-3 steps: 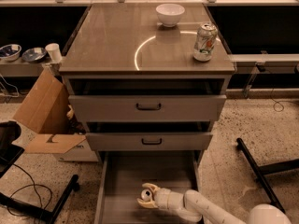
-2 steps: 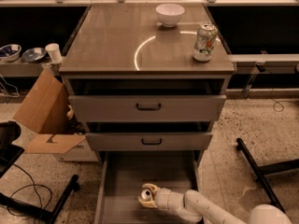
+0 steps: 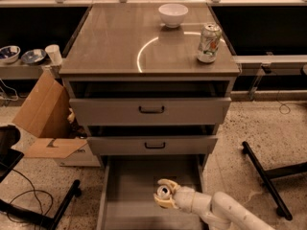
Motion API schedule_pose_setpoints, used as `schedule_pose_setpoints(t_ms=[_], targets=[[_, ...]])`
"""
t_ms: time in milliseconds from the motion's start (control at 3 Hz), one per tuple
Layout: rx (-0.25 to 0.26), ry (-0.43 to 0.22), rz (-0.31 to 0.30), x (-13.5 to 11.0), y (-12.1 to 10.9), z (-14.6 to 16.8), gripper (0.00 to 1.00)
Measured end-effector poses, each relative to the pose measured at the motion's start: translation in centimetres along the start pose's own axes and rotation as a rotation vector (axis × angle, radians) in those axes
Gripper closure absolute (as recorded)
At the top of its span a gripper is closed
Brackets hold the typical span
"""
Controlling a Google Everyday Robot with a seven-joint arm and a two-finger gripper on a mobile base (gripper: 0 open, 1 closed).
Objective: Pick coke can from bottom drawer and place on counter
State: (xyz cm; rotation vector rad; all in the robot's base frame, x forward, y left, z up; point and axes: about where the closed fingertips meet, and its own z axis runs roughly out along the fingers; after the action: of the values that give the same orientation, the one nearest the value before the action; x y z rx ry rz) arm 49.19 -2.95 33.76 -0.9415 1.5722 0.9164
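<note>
The bottom drawer point(image 3: 129, 186) is pulled out, showing its flat grey floor. My gripper point(image 3: 163, 194) reaches into it from the lower right on a white arm. Its two pale fingers point(image 3: 166, 181) curve around the coke can point(image 3: 163, 192), of which only the silver top shows between them. The can's red body is hidden by the fingers. The counter point(image 3: 120, 42) is the glossy grey-brown cabinet top above, with a curved light reflection.
A white bowl point(image 3: 173, 14) and a white-and-green can point(image 3: 208, 43) stand on the counter at the back right. The two upper drawers point(image 3: 151, 110) are slightly open. A cardboard box point(image 3: 45, 114) is on the left and a black stand leg point(image 3: 261, 176) on the right floor.
My gripper, with the can between its fingers, has risen and shifted slightly to the right. Nothing else has moved.
</note>
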Motion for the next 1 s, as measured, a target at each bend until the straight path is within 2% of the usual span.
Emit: schedule_pose_setpoints(t_ms=[333,667,1000], targets=[[0.003,-0.044,0.067,-9.5,2.3,-4.9,1.0],[-0.005,-0.063,0.104,-18.9,3.1,-7.4,1.0],[0.0,-0.061,0.061,-29.3,1.5,-8.7,1.0]])
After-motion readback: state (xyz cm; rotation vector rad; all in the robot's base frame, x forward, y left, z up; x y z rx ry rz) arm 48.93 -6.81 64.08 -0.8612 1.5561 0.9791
